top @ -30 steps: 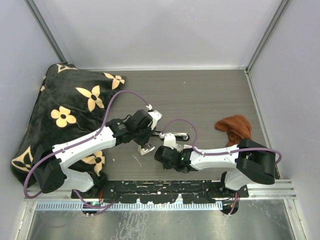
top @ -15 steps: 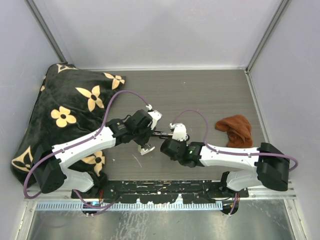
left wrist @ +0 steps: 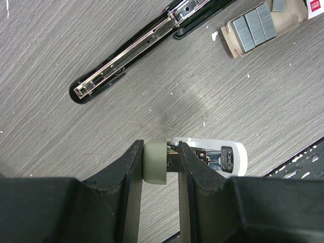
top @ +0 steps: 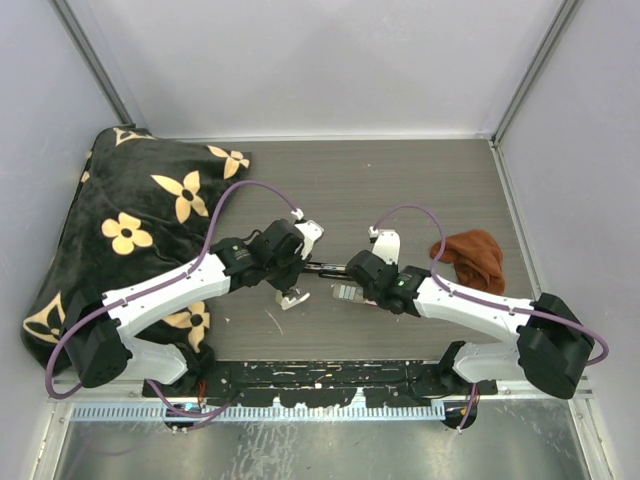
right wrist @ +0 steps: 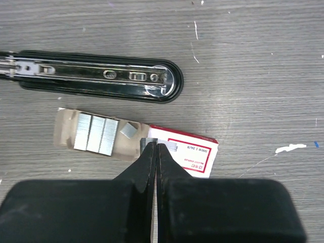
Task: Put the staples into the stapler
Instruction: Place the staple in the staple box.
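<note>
We saw the black stapler (right wrist: 101, 81) lying open, channel up, silvery staples (right wrist: 96, 134) beside it on a cardboard tray (right wrist: 63, 132).

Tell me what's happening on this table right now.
The left claw grips a cream-green piece next to a white part, apart from the black stapler, which lies open on the table with its metal channel exposed. The right claw is shut, tips at a small grey staple strip by the red-and-white box; whether it holds it is unclear. More staples sit in the pulled-out tray.
</note>
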Controlling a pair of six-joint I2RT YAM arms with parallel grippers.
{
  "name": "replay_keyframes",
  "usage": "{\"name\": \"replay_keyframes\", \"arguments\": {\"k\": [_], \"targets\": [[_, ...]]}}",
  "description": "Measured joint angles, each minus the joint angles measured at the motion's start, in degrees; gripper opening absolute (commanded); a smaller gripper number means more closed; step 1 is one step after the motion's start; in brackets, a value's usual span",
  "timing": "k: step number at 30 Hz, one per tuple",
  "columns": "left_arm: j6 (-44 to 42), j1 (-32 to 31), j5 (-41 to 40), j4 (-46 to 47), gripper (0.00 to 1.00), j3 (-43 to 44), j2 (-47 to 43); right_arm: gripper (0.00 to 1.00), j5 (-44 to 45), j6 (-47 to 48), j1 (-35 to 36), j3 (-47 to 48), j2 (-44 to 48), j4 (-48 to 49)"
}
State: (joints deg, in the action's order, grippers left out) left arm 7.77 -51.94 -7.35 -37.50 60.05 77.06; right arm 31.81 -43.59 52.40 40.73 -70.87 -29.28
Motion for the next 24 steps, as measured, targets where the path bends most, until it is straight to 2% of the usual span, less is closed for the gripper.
{"name": "replay_keyframes", "arguments": {"k": [24], "targets": [[0.0,0.0,0.02,0.0,0.0,0.0,0.0,0.0,-5.05,0.33,-3.76,-4.79,-2.69,5.31]]}}
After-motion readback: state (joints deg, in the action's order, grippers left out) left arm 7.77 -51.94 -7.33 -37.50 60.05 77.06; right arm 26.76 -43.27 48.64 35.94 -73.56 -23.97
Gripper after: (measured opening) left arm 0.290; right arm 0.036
